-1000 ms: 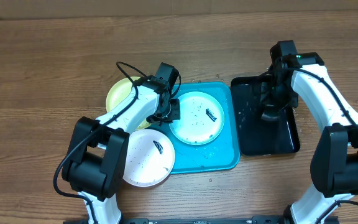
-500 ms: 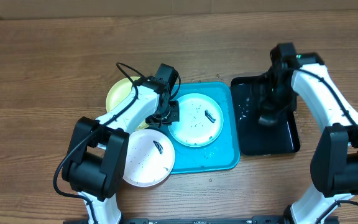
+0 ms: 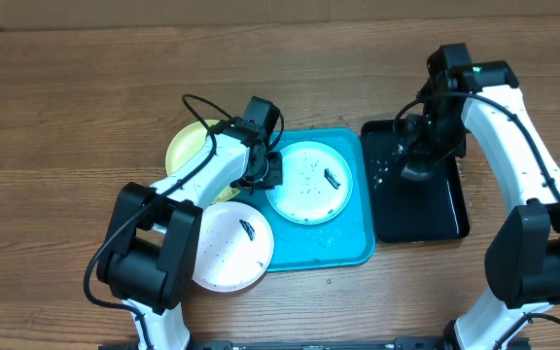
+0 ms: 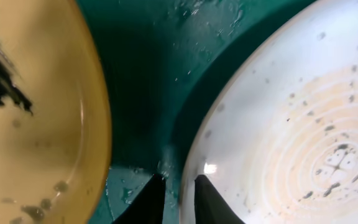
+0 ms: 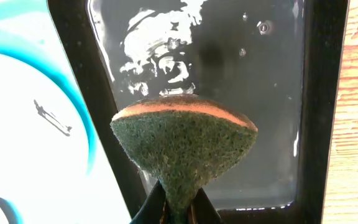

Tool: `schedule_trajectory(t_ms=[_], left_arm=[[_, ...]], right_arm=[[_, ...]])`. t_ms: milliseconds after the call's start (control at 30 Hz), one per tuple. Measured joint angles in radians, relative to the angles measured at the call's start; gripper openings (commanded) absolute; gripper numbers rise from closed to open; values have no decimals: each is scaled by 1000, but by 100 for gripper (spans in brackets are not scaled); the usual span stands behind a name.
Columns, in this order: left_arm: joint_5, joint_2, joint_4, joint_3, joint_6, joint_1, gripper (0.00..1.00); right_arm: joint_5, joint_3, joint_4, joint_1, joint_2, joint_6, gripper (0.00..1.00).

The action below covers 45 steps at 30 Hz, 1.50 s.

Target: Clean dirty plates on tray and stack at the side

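At the middle of the bench, the turquoise tray, wet with droplets. On its far half, the light teal plate, lying flat, with dark specks and 1 dark smear right of its centre. Just beside the tray's far-left corner, toward the bench's left edge, the yellow-green plate; contact with the tray hidden by the arm. Toward the near edge, the white plate, specked, with 1 dark smear, overlapping the tray's near-left corner.

Just right of the turquoise tray, toward the bench's right edge, a glossy black tray holding a film of water.

At the left rim of the light teal plate, between it and the yellow-green plate, the left end effector. In the left wrist view, fingers drawn close together, 1 on either side of the plate's rim, not yet pinching it, tips low by the wet tray floor.

Over the far-left part of the black tray, the right end effector, pinching a green scouring sponge with an orange layer, squeezed into a fan shape. Contact with the water below: cannot tell. Apart from all 3 plates.
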State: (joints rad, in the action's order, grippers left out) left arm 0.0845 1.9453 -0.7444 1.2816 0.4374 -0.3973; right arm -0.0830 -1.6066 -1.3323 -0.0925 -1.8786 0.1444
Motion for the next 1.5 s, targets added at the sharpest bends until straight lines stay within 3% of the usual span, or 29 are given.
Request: schedule_trajectory(t_ms=[33, 333, 633, 733, 1100, 1300, 1500], left_arm=[[-1, 0, -10, 0, 1, 0, 4], [-1, 0, -29, 0, 13, 0, 4], [0, 0, -3, 0, 13, 0, 4], [0, 0, -3, 0, 13, 0, 4], [0, 0, 31, 0, 14, 0, 4], [0, 0, 36, 0, 25, 0, 4], [0, 0, 35, 0, 28, 0, 4]], right_arm=[[1, 0, -7, 0, 0, -3, 4], [2, 1, -25, 0, 0, -14, 4], [42, 180, 192, -1, 0, -15, 4], [46, 209, 195, -1, 0, -22, 4], [-76, -138, -45, -21, 0, -37, 4], [-188, -159, -39, -117, 0, -40, 4], [-160, -150, 34, -284, 0, -23, 4]])
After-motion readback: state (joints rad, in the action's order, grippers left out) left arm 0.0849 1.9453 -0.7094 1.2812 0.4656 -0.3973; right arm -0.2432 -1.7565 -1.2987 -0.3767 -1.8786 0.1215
